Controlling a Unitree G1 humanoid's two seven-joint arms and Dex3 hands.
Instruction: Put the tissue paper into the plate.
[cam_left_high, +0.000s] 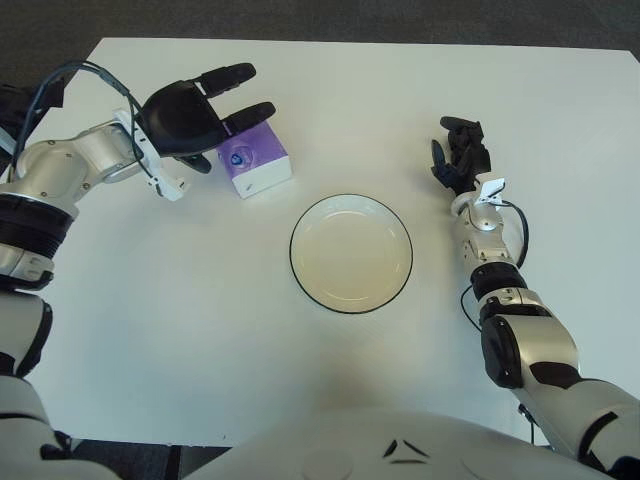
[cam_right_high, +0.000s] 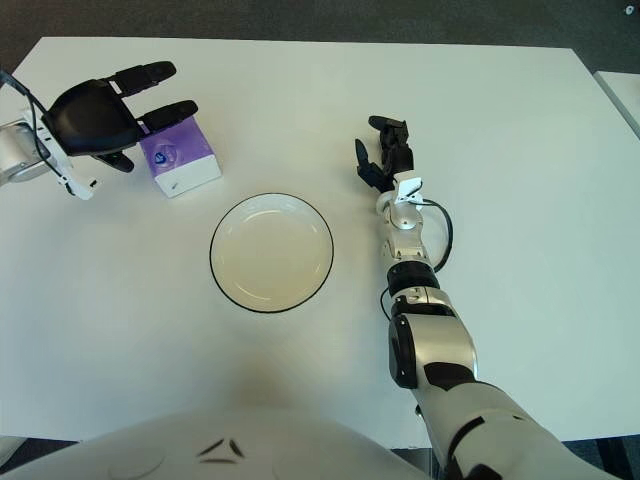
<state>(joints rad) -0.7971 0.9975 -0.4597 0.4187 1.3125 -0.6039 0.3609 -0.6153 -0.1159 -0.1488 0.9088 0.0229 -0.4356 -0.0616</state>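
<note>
A purple and white tissue pack (cam_left_high: 257, 160) lies on the white table (cam_left_high: 300, 370), up and left of the plate. The white plate (cam_left_high: 351, 253) with a dark rim sits at the middle of the table and holds nothing. My left hand (cam_left_high: 205, 112) hovers over the pack's left side with its black fingers (cam_left_high: 232, 77) spread, one finger reaching above the pack's top edge; it holds nothing. My right hand (cam_left_high: 458, 158) shows to the right of the plate, fingers loosely curled and holding nothing.
The table's far edge (cam_left_high: 360, 42) runs behind the pack, with dark floor beyond. Cables (cam_left_high: 70, 80) loop off my left forearm at the left edge. My own torso (cam_left_high: 400, 450) fills the bottom of the view.
</note>
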